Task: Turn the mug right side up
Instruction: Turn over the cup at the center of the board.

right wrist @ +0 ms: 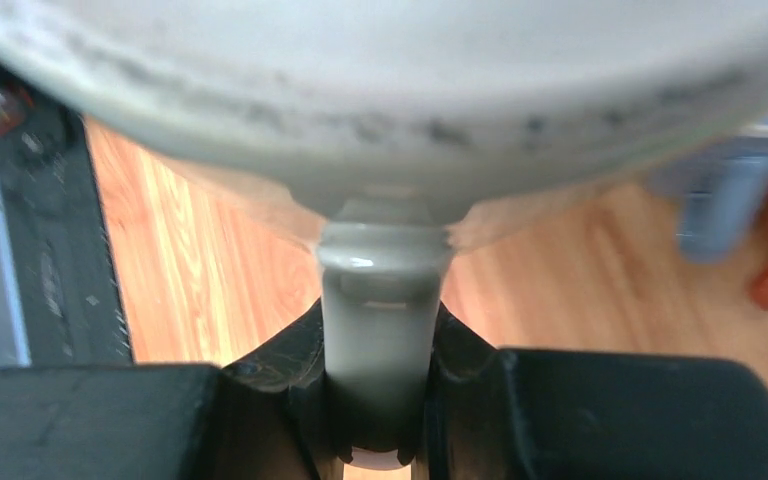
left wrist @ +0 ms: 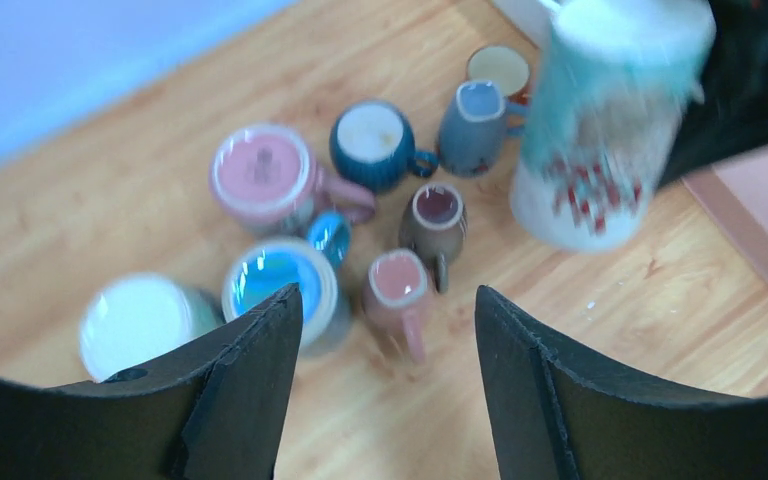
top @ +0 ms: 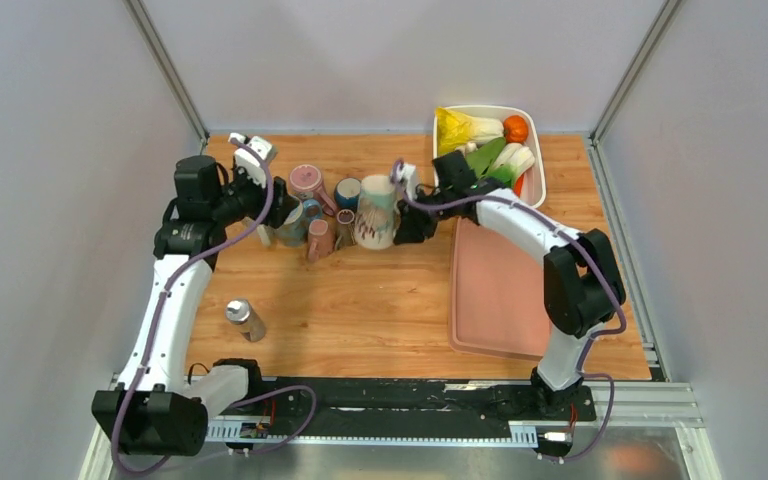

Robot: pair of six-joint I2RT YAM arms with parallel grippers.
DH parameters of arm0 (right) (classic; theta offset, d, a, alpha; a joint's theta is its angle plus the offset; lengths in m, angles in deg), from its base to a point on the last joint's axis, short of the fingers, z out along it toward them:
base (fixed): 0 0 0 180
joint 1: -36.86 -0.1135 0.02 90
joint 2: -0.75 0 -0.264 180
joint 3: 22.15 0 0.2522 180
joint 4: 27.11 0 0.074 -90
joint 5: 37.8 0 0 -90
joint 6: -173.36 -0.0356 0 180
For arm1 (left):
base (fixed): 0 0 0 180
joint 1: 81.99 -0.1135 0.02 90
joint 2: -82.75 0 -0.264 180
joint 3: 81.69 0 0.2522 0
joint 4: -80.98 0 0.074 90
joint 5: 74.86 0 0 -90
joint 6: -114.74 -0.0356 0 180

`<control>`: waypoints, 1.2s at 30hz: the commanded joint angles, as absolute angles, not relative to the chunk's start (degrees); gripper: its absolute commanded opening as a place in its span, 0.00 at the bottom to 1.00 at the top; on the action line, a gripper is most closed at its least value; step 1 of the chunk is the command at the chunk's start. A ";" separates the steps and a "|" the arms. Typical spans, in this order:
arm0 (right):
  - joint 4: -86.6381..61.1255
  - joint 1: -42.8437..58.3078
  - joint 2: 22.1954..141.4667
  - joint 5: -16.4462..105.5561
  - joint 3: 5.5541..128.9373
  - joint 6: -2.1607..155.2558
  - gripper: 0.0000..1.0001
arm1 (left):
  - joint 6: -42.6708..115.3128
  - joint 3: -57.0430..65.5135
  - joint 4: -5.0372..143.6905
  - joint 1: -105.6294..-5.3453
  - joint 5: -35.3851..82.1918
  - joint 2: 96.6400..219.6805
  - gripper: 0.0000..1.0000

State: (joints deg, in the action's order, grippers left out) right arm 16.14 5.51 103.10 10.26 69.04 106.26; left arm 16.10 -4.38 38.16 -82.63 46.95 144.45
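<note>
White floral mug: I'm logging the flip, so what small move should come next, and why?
Probably raise the white floral mug slightly with the right pincer before rolling it: the pincer is shut on its handle, and smaller mugs stand close beside it.

A robotics lab cell is suggested: a wooden table [top: 380, 300] is enclosed by plain grey panels [top: 50, 200] on aluminium framing [top: 167, 68].
</note>
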 commanded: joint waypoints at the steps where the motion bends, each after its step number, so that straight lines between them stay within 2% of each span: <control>1: 13.63 12.18 104.38 -7.94 79.41 91.81 0.00 | -0.05 -3.56 48.77 -75.87 45.69 142.76 0.72; 6: 6.17 16.37 107.01 -23.70 79.82 76.65 0.00 | -15.54 -17.25 67.54 -66.39 42.21 137.01 0.74; 10: -11.35 17.21 107.62 -33.16 75.77 55.30 0.00 | -31.71 -34.13 98.82 -56.46 34.13 135.07 0.77; 11: -15.20 17.24 107.76 -34.74 74.84 51.46 0.00 | -32.89 -36.57 101.21 -54.66 33.36 136.22 0.78; 18: -26.03 16.65 108.81 -38.49 71.93 36.83 0.00 | -30.26 -35.65 110.25 -48.85 27.32 143.22 0.75; 25: -26.62 14.59 107.22 -40.21 68.66 34.59 0.00 | -33.53 -34.70 121.00 -46.90 21.69 151.08 0.72; 27: -26.62 14.29 107.10 -40.20 68.35 34.40 0.00 | -33.72 -34.14 122.35 -46.82 21.05 152.38 0.67; 31: -26.89 14.41 107.02 -39.95 68.29 34.07 0.00 | -33.68 -32.77 120.99 -46.83 20.69 153.07 0.48; 33: -27.12 14.41 107.05 -39.44 68.04 33.95 0.02 | -33.40 -32.46 120.00 -46.83 20.72 152.79 0.32; 34: -27.31 14.39 107.09 -39.15 67.84 33.84 0.05 | -33.14 -32.37 119.76 -46.83 20.45 152.51 0.14; 36: -28.27 14.72 107.10 -38.53 67.65 33.91 0.23 | -32.53 -32.13 118.79 -46.91 19.42 151.96 0.02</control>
